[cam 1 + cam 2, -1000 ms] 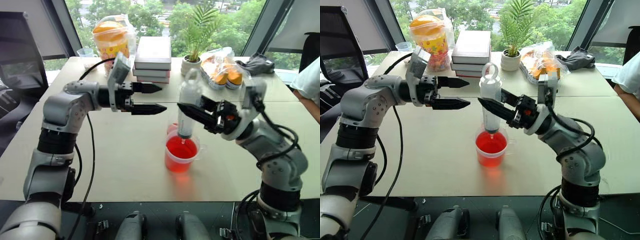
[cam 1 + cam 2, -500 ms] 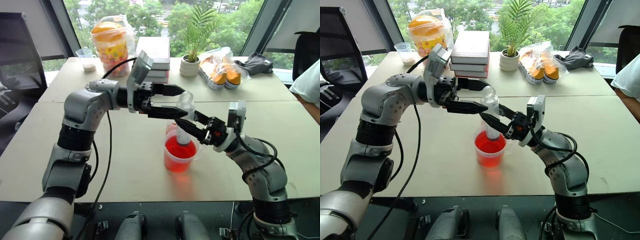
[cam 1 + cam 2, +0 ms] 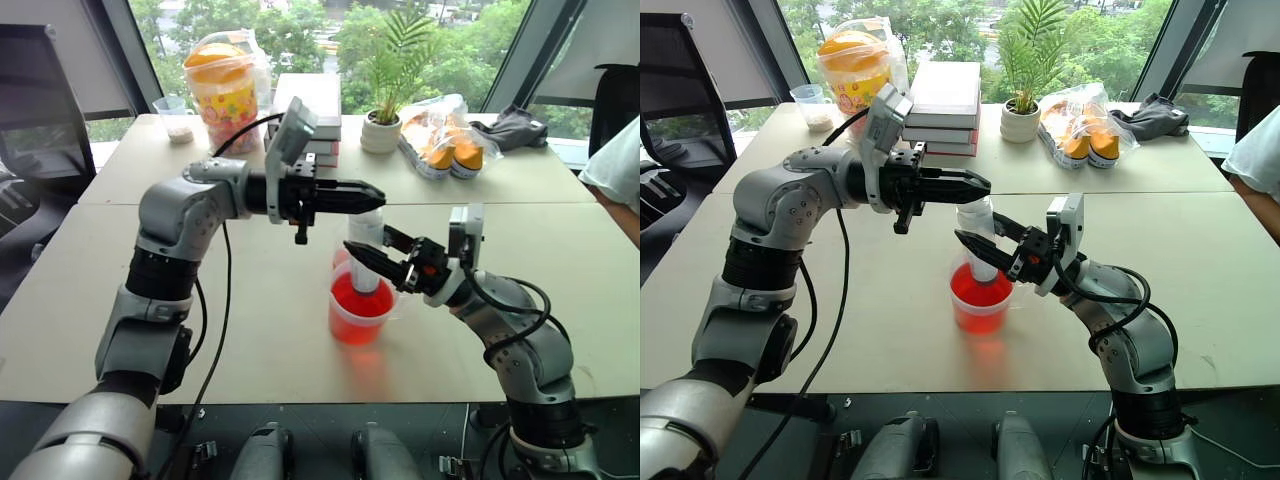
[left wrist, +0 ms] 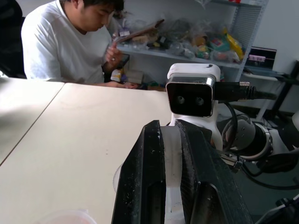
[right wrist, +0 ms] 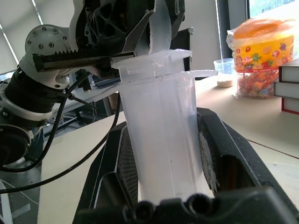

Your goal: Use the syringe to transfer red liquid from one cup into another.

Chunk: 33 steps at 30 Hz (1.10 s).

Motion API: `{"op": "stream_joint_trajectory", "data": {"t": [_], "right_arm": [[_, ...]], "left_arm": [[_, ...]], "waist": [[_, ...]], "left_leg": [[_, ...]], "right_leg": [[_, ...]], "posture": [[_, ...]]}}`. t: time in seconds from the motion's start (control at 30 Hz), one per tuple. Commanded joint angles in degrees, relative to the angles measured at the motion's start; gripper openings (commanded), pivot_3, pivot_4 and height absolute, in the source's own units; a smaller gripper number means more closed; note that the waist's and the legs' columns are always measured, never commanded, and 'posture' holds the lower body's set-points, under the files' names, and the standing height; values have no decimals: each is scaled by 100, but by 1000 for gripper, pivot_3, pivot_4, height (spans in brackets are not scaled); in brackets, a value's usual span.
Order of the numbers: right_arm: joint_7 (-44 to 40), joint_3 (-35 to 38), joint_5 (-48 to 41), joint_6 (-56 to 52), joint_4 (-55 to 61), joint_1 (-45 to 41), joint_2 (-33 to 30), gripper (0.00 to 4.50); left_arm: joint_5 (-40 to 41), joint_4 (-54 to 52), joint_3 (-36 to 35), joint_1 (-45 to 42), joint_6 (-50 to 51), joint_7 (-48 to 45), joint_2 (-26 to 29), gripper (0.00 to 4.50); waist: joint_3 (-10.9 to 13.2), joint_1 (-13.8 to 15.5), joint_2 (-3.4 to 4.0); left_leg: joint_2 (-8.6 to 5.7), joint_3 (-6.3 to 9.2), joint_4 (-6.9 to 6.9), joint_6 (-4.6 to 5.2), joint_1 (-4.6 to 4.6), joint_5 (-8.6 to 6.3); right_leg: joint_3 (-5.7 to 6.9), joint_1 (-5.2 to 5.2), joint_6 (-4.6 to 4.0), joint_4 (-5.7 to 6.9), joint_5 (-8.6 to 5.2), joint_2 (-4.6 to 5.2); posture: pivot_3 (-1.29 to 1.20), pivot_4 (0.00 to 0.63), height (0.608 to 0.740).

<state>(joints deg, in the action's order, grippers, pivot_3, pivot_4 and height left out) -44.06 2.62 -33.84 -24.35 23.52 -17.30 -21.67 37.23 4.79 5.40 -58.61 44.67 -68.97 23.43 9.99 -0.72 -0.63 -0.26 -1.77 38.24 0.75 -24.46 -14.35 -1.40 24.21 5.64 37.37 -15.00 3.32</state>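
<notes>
The syringe stands upright with its tip down in the wide beaker, which holds red liquid. My right gripper is shut on the clear barrel, reaching in from the right. My left gripper comes in level from the left and is shut on the white plunger top above the barrel. The smaller cup peeks out behind the beaker, tinted red.
At the table's back stand a stack of books, a potted plant, a candy jar, a clear bag of orange-topped things and a small cup. A person in a white sleeve sits at the right.
My left gripper swung right over the syringe and shut on the plunger top. My right gripper sank, lowering the syringe's tip into the beaker.
</notes>
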Motion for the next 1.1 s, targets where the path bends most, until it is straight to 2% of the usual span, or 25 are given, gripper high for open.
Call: {"op": "stream_joint_trajectory", "data": {"t": [0.03,0.57,1.1], "right_arm": [[5,55,-103,65,169,-90,-81,1413],[-184,-74,-403,-162,81,138,-246,1413],[-227,-137,-502,-183,106,149,-285,1413]], "left_arm": [[78,-204,-93,-137,-65,-90,68,57],[-148,587,-409,-857,-572,-69,187,57],[-280,992,-442,-1131,-855,-192,300,57]], "waist": [[0,0,0],[0,4,-1],[0,3,-1]], "left_leg": [[0,0,0,0,0,0],[0,0,1,0,0,0],[0,1,1,0,0,0]], "right_leg": [[0,0,0,0,0,0],[0,-1,0,0,0,-1],[0,-1,0,-1,0,-2]], "posture": [[0,150,740],[0,150,740],[0,150,740]]}}
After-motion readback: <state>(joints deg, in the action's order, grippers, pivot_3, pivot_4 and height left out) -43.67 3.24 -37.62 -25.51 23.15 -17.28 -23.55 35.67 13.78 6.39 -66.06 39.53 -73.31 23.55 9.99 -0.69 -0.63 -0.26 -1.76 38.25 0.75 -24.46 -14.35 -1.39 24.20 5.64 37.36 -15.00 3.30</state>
